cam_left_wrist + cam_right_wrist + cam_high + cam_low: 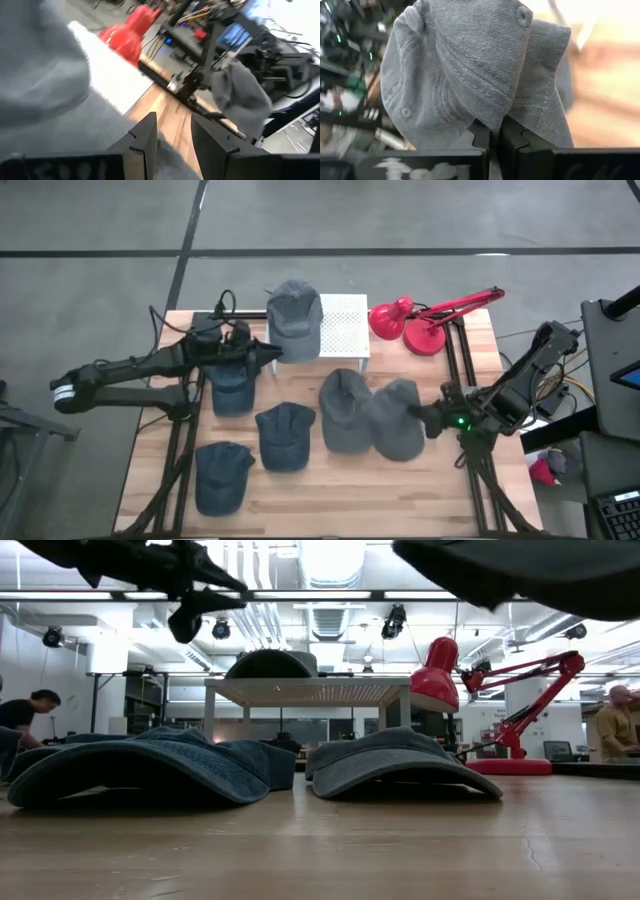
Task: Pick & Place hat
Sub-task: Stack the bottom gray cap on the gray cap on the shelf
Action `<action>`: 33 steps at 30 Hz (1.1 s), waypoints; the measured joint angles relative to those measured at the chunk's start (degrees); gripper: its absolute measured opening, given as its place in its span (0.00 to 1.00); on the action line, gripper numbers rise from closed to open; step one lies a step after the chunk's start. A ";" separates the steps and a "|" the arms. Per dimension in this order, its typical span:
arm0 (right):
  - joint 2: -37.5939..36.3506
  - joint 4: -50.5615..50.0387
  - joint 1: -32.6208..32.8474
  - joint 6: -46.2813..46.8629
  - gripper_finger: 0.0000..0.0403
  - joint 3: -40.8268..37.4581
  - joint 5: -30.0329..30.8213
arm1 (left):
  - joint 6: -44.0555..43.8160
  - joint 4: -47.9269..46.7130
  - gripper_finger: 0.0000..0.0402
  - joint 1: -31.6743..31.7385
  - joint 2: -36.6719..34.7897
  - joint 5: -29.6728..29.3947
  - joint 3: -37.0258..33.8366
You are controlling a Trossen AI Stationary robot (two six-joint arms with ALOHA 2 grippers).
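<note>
A grey hat (295, 315) sits on a white perforated stand (345, 330) at the table's far side, its dome showing in the low view (270, 663). My left gripper (275, 357) is open at that hat's left side, level with it, and grey cloth (40, 70) fills its wrist view beside the fingers. My right gripper (432, 420) is shut on a second grey hat (397, 420) over the table's right part. This hat looms dark at the top of the low view (530, 570). My left gripper (172, 137) has its fingers apart over grey cloth at the hat's edge; I cannot tell whether they touch it. My right gripper (495, 135) pinches a fold of the grey hat's crown cloth (492, 117) between its two fingers, coming level from the table's right. The hat is lifted clear of the table and bunched in front of the fingers.
Another grey hat (343, 410) lies mid-table beside the held one. Three blue hats (232, 388) (285, 437) (222, 476) lie on the left half. A red desk lamp (415, 325) stands at the far right. Bare wood lies along the near edge (400, 500).
</note>
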 joint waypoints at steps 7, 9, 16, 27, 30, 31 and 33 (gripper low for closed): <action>2.38 -0.01 -7.12 -9.92 0.02 4.13 7.00 | 5.99 8.91 0.28 -3.12 1.60 0.20 0.00; 3.29 -0.01 -9.75 -13.47 0.02 5.65 7.06 | 7.40 10.34 0.28 -4.11 1.72 0.20 0.00; 7.82 0.26 -18.26 -25.93 0.02 12.21 9.34 | 15.19 14.27 0.28 -7.99 1.76 -0.34 0.00; 18.00 0.87 -25.40 -44.83 0.02 24.92 11.47 | 16.40 14.77 0.28 -11.61 1.83 -11.21 0.02; 20.84 1.73 -26.66 -50.06 0.02 28.09 11.49 | 16.34 15.32 0.28 -11.92 1.93 -11.60 0.14; 21.82 2.13 -27.08 -51.51 0.02 29.11 11.49 | 16.36 15.33 0.28 -12.04 1.97 -11.62 0.29; 23.62 2.93 -27.78 -54.07 0.02 30.63 11.47 | 16.38 15.45 0.28 -12.28 2.21 -11.61 0.64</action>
